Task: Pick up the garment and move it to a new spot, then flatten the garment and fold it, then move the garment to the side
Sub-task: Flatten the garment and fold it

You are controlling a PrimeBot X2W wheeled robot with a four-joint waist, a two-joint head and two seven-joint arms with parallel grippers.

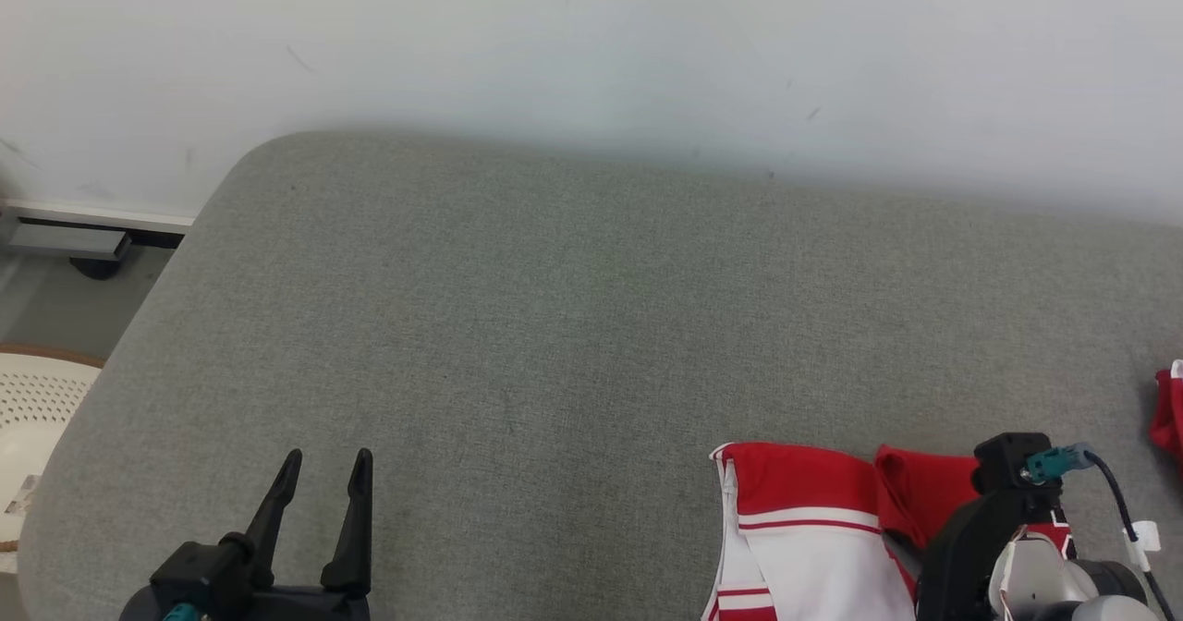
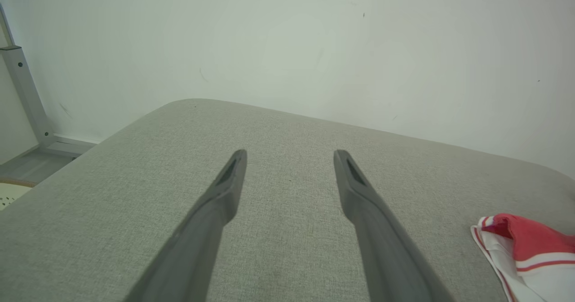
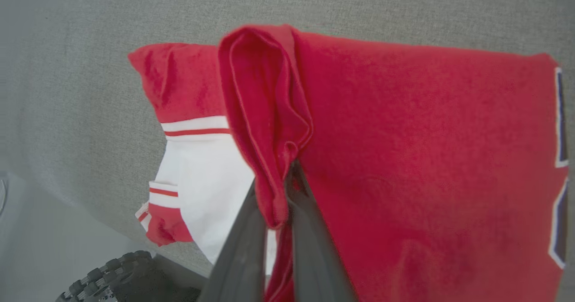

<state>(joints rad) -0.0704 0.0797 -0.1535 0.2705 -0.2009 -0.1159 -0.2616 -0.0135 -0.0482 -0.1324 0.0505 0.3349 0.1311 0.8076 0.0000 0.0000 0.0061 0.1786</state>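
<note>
Garment: we see a red and white garment (image 1: 795, 482) (image 2: 530, 243) (image 3: 404, 158) lying on the grey surface (image 1: 554, 325) at its near edge, toward the right side.
Cloth: the wide red panel is spread flat; a white part with thin red stripes lies to its left and reaches the near edge. White and dark lettering shows on the red panel in the right wrist view.
Right gripper: we find the right gripper (image 3: 278, 185) closed tight on a raised fold of red cloth, which stands up between the two fingers above the flat panel.
Left gripper: the left gripper (image 1: 328, 459) (image 2: 291, 154) has its fingers spread wide with nothing between them. It sits over the near left part of the surface, well apart from the garment.
Red scrap: a bit of red cloth (image 1: 1169, 408) shows at the right edge of the head view; we cannot tell whether it belongs to the same garment.
Surface: woven grey, rounded at its far left corner, with its far edge along a white wall (image 1: 591, 39).
Off the left edge: a white perforated object (image 1: 37, 408) stands on the floor.
Below the near edge: a dark knobbly wheel (image 3: 121, 275).
</note>
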